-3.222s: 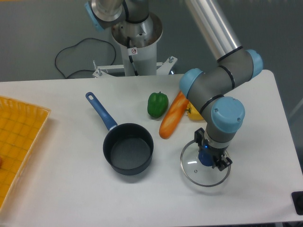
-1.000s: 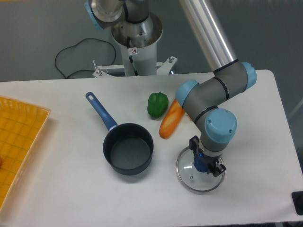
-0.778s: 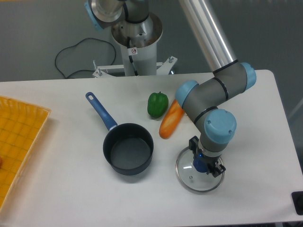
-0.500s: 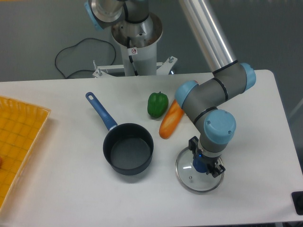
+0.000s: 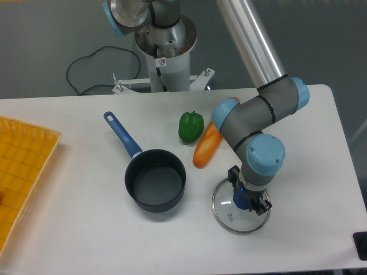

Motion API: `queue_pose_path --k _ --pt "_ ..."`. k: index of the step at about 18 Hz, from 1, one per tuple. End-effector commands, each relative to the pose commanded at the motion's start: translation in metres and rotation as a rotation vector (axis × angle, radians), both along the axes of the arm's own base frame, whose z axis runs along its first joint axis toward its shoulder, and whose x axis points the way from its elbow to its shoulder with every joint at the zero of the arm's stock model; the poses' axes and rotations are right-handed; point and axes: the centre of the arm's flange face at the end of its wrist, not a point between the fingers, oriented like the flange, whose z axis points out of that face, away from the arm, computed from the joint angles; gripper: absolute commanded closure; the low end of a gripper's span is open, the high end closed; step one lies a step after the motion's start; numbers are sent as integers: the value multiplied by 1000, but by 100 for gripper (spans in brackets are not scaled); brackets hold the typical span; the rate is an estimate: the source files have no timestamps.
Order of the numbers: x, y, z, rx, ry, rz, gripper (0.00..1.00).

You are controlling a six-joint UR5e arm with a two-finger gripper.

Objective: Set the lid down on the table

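The round clear glass lid [image 5: 228,211] with a thin metal rim lies low over the white table [image 5: 80,229], right of the saucepan. Its blue knob is between my fingers. My gripper [image 5: 245,198] points straight down over the lid's centre and is shut on the knob. The small vent hole [image 5: 230,216] shows in the glass at front left. Whether the rim touches the tabletop I cannot tell. My wrist hides the lid's back right part.
A dark saucepan [image 5: 155,180] with a blue handle [image 5: 122,134] stands left of the lid. A green pepper [image 5: 190,126] and an orange carrot [image 5: 207,143] lie behind it. A yellow-orange gridded tray [image 5: 20,172] sits at the left edge. The robot base [image 5: 165,51] is at the back.
Since the earliest frame my gripper has carried the lid a little to the left and nearer the front. In the last second it only crept slightly further left.
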Motion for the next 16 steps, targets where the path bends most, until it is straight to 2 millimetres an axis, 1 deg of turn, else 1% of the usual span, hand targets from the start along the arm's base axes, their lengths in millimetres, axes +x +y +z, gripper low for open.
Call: queue_pose_path --k 4,6,10,11,12,13,16 --pt "0 0 0 0 0 0 61" --pt "-1 1 1 5 6 0 58" --pt "1 0 -2 2 0 2 28" --pt "1 0 -2 4 3 2 26" --pt "0 0 -1 6 7 2 22" --pt "2 0 -2 5 6 0 15" --pt "2 0 -4 13 17 0 4"
